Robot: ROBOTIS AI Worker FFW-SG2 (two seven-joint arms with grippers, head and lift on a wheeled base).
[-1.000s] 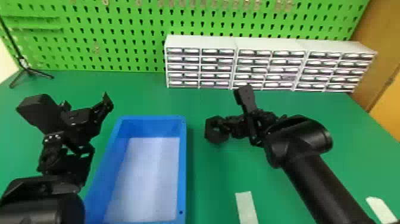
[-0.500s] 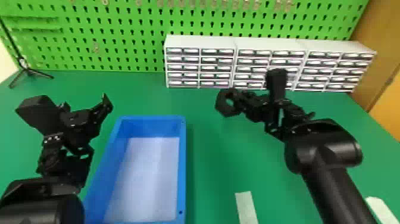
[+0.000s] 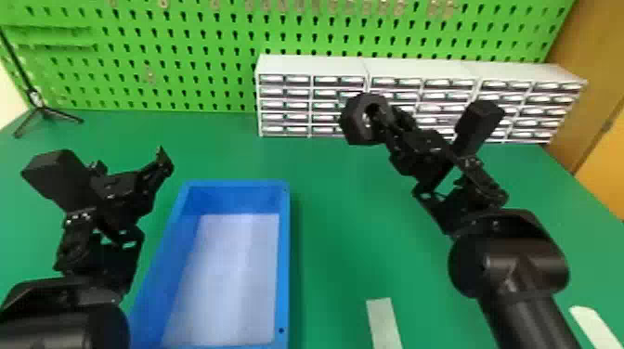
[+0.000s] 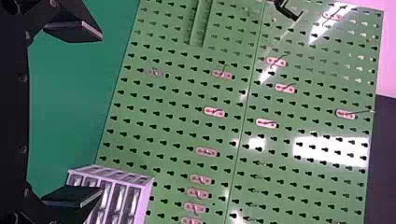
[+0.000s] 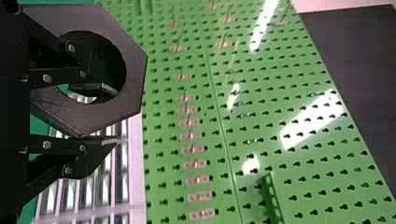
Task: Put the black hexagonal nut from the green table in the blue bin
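Head view: the right gripper (image 3: 381, 117) has the black hexagonal nut (image 3: 353, 123) up off the green table (image 3: 343, 241), out to the right of the blue bin (image 3: 284, 260) and in front of the white drawer cabinets (image 3: 311, 65). Right wrist view shows it's clamped on the nut's ring, one finger in the hole, the other against the outside. The left gripper (image 3: 130, 164) is just parked left of the bin, fingers spread wide apart.

Left end effector (image 3: 131, 164) spread, right arm (image 3: 513, 257) raised
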